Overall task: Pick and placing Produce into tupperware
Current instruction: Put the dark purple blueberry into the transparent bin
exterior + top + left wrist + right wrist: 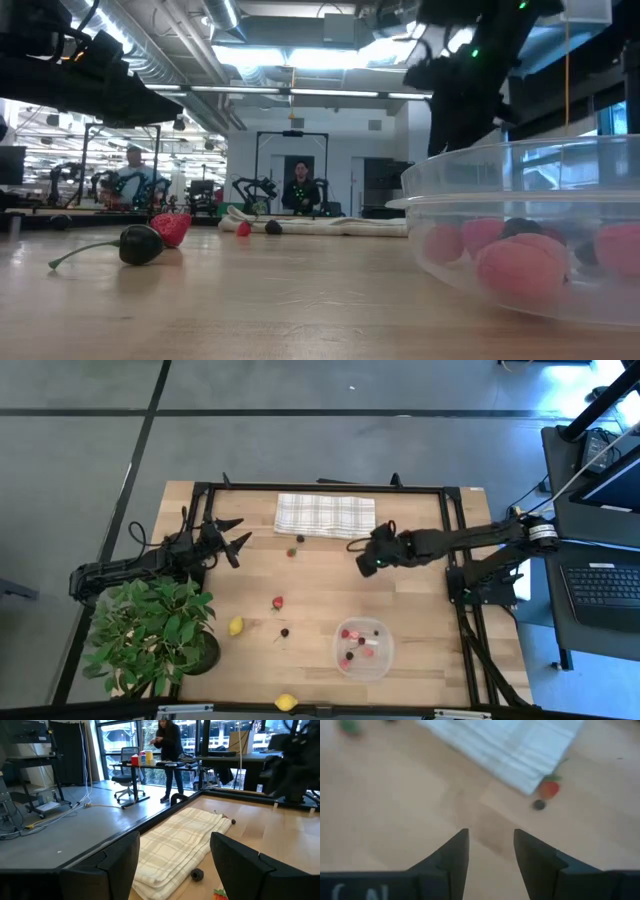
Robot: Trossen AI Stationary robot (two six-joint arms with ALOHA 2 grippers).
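The clear tupperware sits at the table's near right and holds several red and dark berries. Loose on the wood lie a strawberry, a dark stemmed berry, a lemon and a second lemon at the near edge. Another strawberry and dark berry lie beside the checked cloth. My right gripper hovers open above bare wood, right of that pair. My left gripper is open, left of them.
A folded checked cloth lies at the table's far edge. A leafy potted plant stands at the near left corner. A black frame borders the table. People stand in the room beyond the table.
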